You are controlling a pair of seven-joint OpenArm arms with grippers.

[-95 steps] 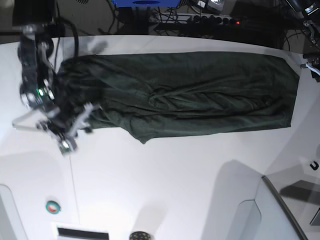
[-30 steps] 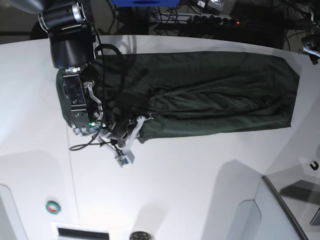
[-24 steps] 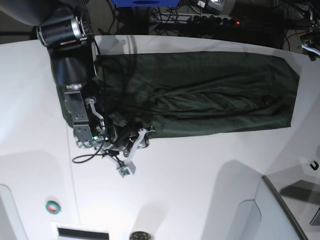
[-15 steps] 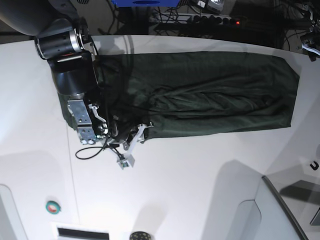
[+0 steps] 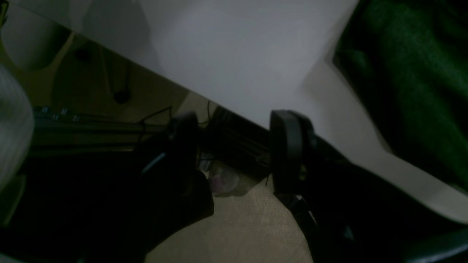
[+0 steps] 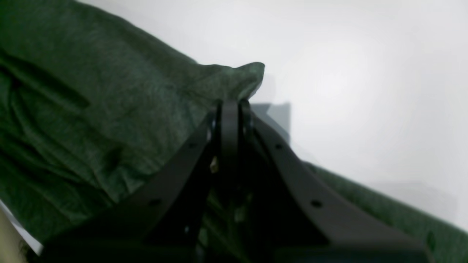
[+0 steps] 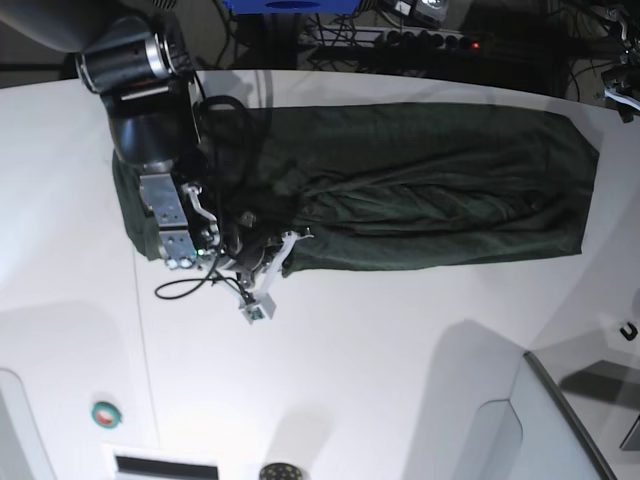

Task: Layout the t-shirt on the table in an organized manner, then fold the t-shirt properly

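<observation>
Fabric of the dark forest-green thin knit t-shirt (image 7: 400, 185) lies as a long wrinkled band across the far half of the smooth white curved-edge table (image 7: 350, 370); likely light, limp, best pinched at hems and corners. Right gripper (image 6: 230, 109) is clenched at a corner, whether pinching cloth unclear. Left gripper (image 5: 234, 146), jaws parted, empty, hangs low over the table near its edge.

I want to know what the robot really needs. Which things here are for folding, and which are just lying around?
For the job:
- the t-shirt, dark green, spread long on the table
- the right gripper, shut at the shirt's edge
- the left gripper, open, low over the table near its edge

Just lying about:
- the round green button
- the power strip behind the table
</observation>
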